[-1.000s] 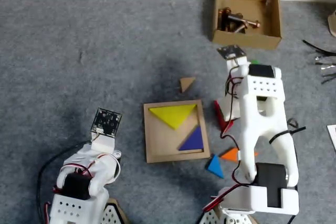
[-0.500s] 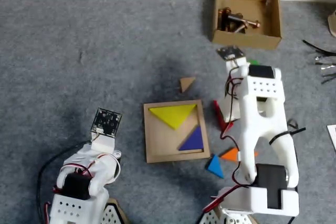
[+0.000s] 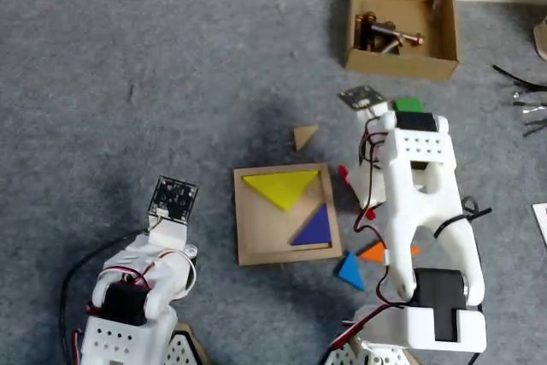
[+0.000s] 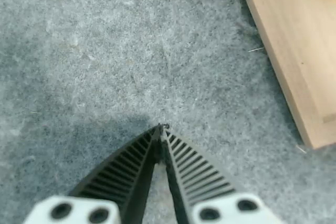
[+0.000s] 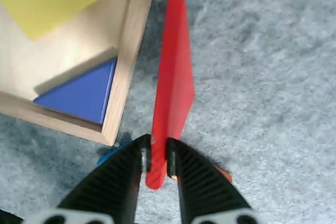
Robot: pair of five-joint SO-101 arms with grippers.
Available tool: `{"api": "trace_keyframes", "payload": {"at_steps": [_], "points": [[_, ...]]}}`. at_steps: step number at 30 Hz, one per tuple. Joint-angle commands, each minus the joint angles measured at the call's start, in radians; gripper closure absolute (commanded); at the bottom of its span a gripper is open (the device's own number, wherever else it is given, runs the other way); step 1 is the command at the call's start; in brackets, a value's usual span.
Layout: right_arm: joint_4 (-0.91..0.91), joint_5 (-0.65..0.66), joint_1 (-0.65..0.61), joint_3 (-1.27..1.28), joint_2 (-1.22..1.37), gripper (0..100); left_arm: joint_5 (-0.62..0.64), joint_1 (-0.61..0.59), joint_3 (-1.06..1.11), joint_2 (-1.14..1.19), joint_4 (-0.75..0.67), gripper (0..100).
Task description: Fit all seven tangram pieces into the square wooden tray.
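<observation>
Red piece clamped on edge in right claw beside tray | step: placing third piece | next: lay flat in bare space | left claw together

Grey carpet, wooden tray, cardboard box, tan triangle, light-blue triangle, orange triangle, green piece

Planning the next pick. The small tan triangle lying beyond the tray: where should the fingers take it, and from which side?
Come straight down from above: the tan triangle lies flat on the carpet, apart from the tray, with free space all round. Probably pinch across its wide end, edge to edge, not at the point.
</observation>
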Motion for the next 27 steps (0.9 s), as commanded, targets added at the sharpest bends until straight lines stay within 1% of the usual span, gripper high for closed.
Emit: {"api": "trace_keyframes", "payload": {"at_steps": [1, 12, 17, 22, 27], "points": [[-0.019, 0.015, -0.004, 0.013, -0.013, 99.1, 0.006, 0.015, 0.019, -0.004, 0.005, 99], [-0.019, 0.017, -0.004, 0.015, -0.010, 98.8, 0.006, 0.015, 0.019, -0.004, 0.005, 99], [-0.076, 0.017, -0.004, 0.056, -0.012, 91.6, 0.006, 0.015, 0.019, -0.004, 0.005, 99], [-0.148, 0.017, -0.004, 0.108, -0.012, 91.6, 0.006, 0.015, 0.019, -0.004, 0.005, 99], [-0.145, 0.012, -0.004, 0.104, -0.021, 96.7, 0.006, 0.015, 0.019, -0.004, 0.005, 99]]}}
